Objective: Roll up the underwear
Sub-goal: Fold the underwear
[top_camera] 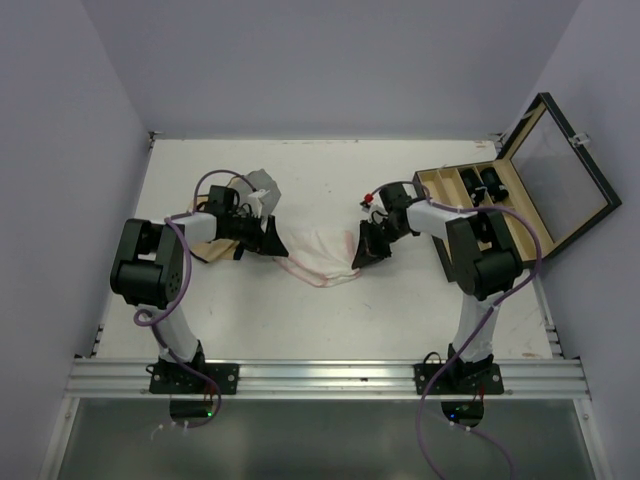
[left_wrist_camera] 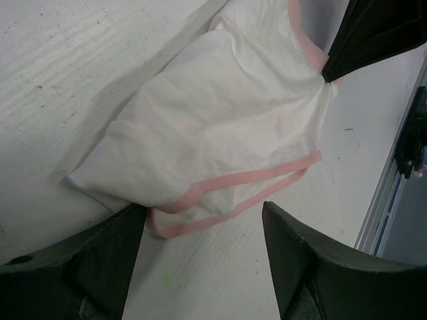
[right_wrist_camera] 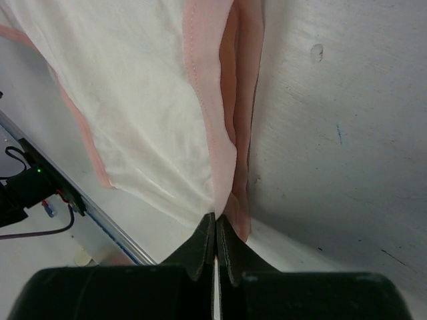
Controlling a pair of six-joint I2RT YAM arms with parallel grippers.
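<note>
The underwear (top_camera: 320, 256) is white with pink trim and lies stretched on the table between my two grippers. My left gripper (top_camera: 267, 240) is at its left end. In the left wrist view this gripper (left_wrist_camera: 201, 208) is open, its fingertips (left_wrist_camera: 127, 227) either side of the pink-trimmed near edge of the underwear (left_wrist_camera: 220, 127). My right gripper (top_camera: 365, 250) is at the right end. In the right wrist view it (right_wrist_camera: 217, 219) is shut on the pink waistband edge of the underwear (right_wrist_camera: 133, 100). It also shows in the left wrist view (left_wrist_camera: 373, 33), pinching the far end.
An open wooden box (top_camera: 478, 196) with black items and a raised lid (top_camera: 560, 175) stands at the back right. A tan cloth (top_camera: 205, 250) lies under the left arm and a grey cloth (top_camera: 263, 186) behind it. A metal rail (top_camera: 320, 376) runs along the near edge.
</note>
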